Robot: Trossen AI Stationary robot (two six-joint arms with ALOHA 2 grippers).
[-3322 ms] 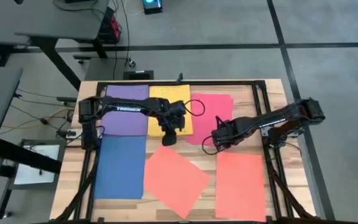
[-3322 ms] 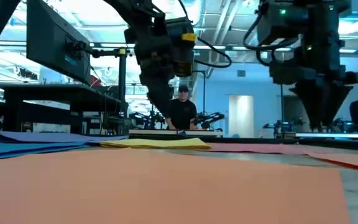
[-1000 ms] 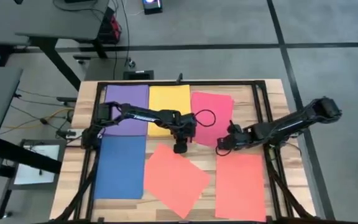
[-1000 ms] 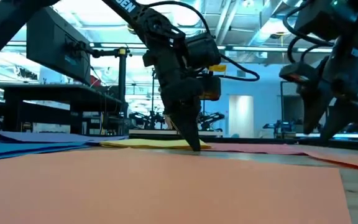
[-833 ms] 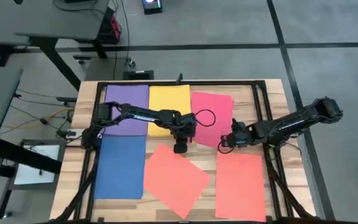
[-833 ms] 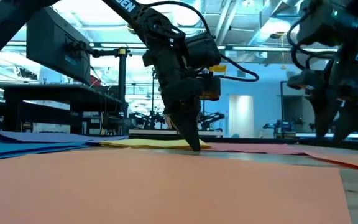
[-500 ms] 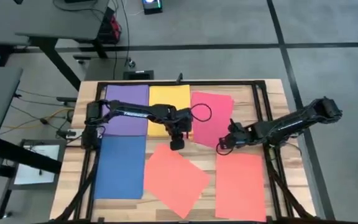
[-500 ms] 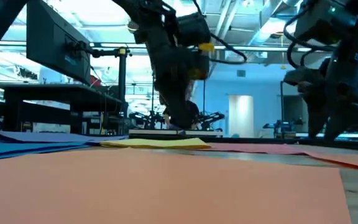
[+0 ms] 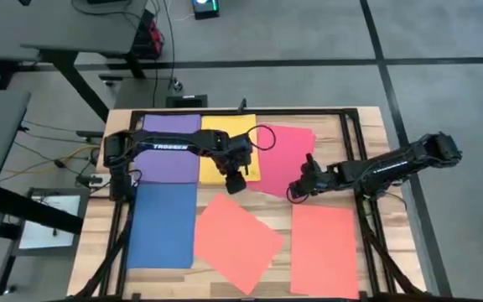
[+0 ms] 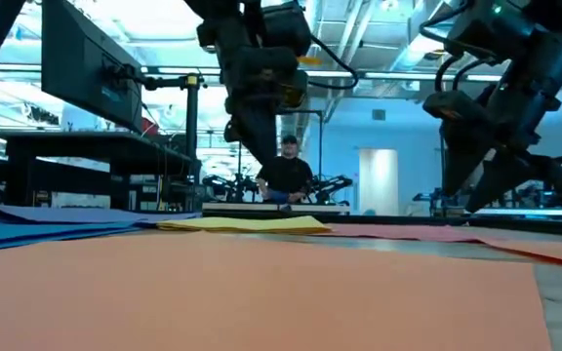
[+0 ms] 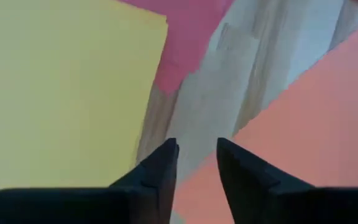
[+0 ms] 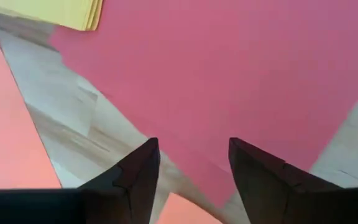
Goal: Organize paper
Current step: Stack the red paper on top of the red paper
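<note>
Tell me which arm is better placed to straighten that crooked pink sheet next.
Probably the right. Its tool hangs open at the near edge of the tilted red-pink sheet, which fills the right wrist view. The left tool sits by the yellow sheet, nearer the skewed orange sheet.

Worktop (image 9: 99, 252) holds six paper sheets in two rows. Upper row: three sheets (image 9: 173, 151) side by side, the middle one (image 9: 216, 134) overlapping the rightmost one (image 9: 288, 155). Lower row: one sheet at left (image 9: 164, 225), a tilted sheet (image 9: 237, 242) in the centre, one at right (image 9: 324, 250). Left end effector (image 9: 234, 181) over the upper-middle sheet's lower edge; right end effector (image 9: 295, 191) at the upper-right sheet's lower edge.
</note>
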